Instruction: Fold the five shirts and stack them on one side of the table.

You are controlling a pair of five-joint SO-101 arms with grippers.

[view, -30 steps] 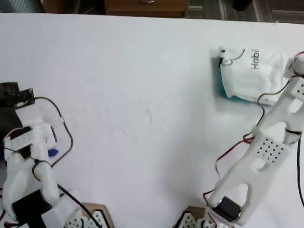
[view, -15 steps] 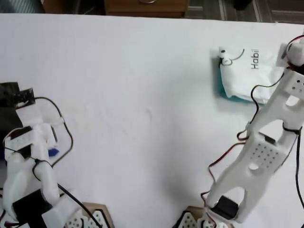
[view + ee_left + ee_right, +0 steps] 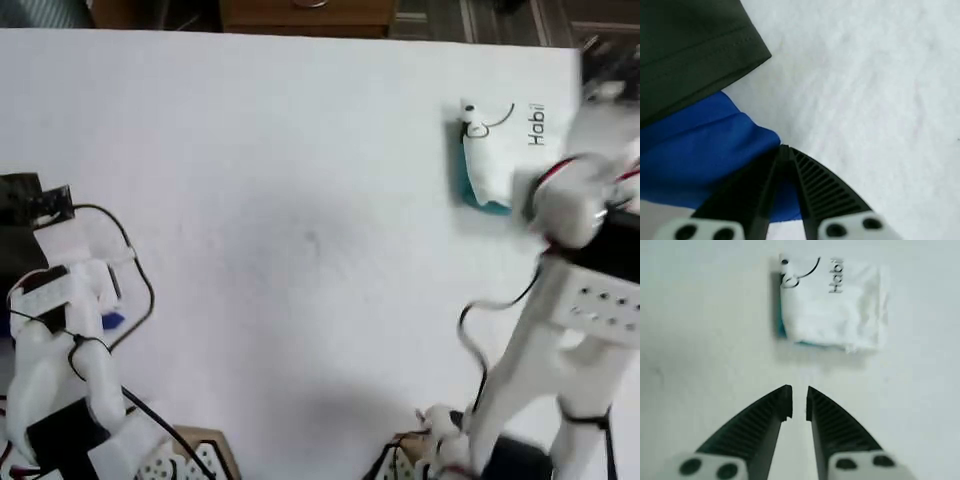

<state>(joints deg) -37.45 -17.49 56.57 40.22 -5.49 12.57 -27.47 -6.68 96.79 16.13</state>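
Observation:
A folded white shirt (image 3: 492, 150) (image 3: 835, 310) lies on a folded teal shirt (image 3: 463, 182) (image 3: 780, 330) near the table's far right. My right gripper (image 3: 799, 391) hangs high above the bare cloth just short of this stack, its fingers a narrow gap apart and empty. The raised right arm (image 3: 575, 260) covers the stack's right part in the high view. At the table's left edge, my left gripper (image 3: 785, 150) is shut, its tips over a blue shirt (image 3: 695, 150) (image 3: 110, 321). A black shirt (image 3: 690, 45) (image 3: 30, 200) lies beside the blue one.
The white table (image 3: 300, 200) stretches bare between the two arms. Cables loop beside the left arm (image 3: 55, 320) and beside the right arm. Wooden furniture (image 3: 305, 15) stands beyond the far edge.
The right arm has risen from the white shirt stack and swung up toward the camera. The left arm has kept still.

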